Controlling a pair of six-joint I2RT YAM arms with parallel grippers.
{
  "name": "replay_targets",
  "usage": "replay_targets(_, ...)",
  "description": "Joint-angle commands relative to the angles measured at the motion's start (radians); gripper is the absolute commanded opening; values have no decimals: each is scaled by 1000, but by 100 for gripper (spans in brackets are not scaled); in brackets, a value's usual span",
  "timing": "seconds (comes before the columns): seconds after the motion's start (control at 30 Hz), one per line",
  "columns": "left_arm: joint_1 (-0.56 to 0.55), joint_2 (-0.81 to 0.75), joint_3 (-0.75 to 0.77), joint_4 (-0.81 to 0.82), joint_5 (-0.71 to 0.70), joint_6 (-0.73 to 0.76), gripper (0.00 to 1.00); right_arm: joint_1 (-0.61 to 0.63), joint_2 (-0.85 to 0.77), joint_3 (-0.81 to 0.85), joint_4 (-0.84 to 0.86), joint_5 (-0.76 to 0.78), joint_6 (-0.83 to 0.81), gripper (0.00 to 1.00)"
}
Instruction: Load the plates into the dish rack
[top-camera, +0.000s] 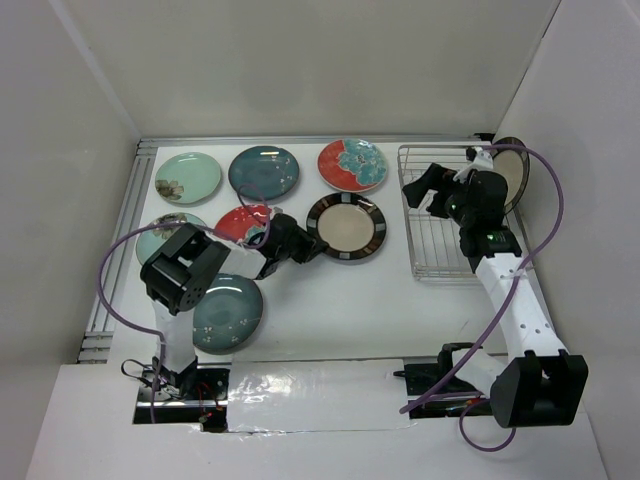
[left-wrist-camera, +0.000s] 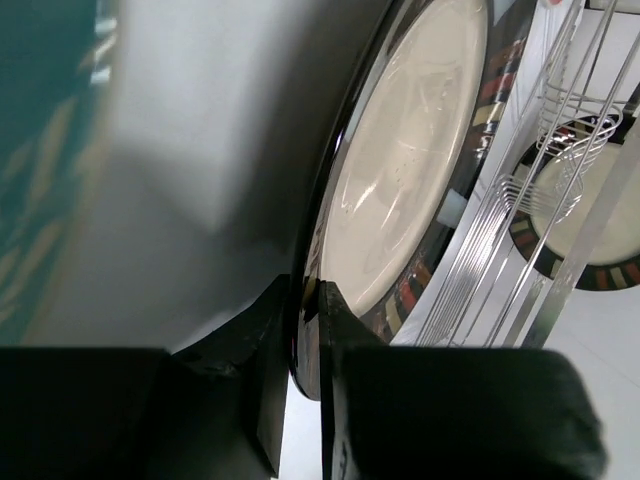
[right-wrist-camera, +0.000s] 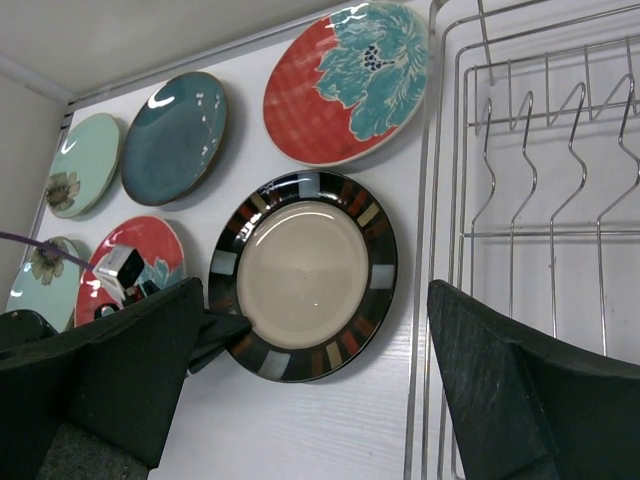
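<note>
The striped plate (top-camera: 346, 227) sits on the tabletop (top-camera: 330, 300), left of the rack (top-camera: 440, 245). The left fingers (left-wrist-camera: 262, 350) are clamped on its rim; the right fingers (right-wrist-camera: 110, 370) stand apart over the rack's edge. Glazed ceramic is likely stiff, weighty, slick and chippable, so grip deep on the rim.

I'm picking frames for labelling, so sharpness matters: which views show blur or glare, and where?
Left wrist: a teal shape at the left edge is blurred; the striped plate pinched in the left claw carries streaky reflections. Right wrist: plates sharp, white glare spots on the dark teal plate. Top external: evenly lit, sharp.
</note>
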Motion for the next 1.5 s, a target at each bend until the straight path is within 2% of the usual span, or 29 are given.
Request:
replay_targets(0.0,-7,-48,-76,-27,-54,23,2,8,-17,-3,-2,-24,-18,99)
replay_targets(0.23,55,-295,-235,8,12,130,0,17,34,6,-20,-103,-27,99)
replay_targets(0.47,200,-536,-318,66,222,228,0,66,144,35,-30,-226,-46,99)
replay_targets(0.8,316,-651,-329,284,532,243,0,171,299,87,38,-301,-8,99)
replay_targets(1.13,326,-671,-297,382,709,282,0,244,365,109,154,-381,43,96)
replay_targets(1.2,326,-662,-297,382,719,282,0,255,376,109,164,-401,54,89)
replay_targets(1.23,335,-662,-297,382,729,292,0,255,385,109,164,-419,54,78)
replay_targets(1.3,335,-650,-288,393,739,293,0,255,394,118,173,-441,54,62)
replay_targets(1.33,335,-639,-274,393,753,303,0,264,394,118,173,-452,54,45)
replay_targets(1.4,346,-630,-265,367,753,317,0,264,394,118,173,-473,54,31)
replay_targets(1.43,355,-630,-254,355,764,317,0,264,394,118,173,-473,54,19)
replay_targets(1.47,355,-619,-254,341,764,331,4,264,394,118,162,-473,43,13)
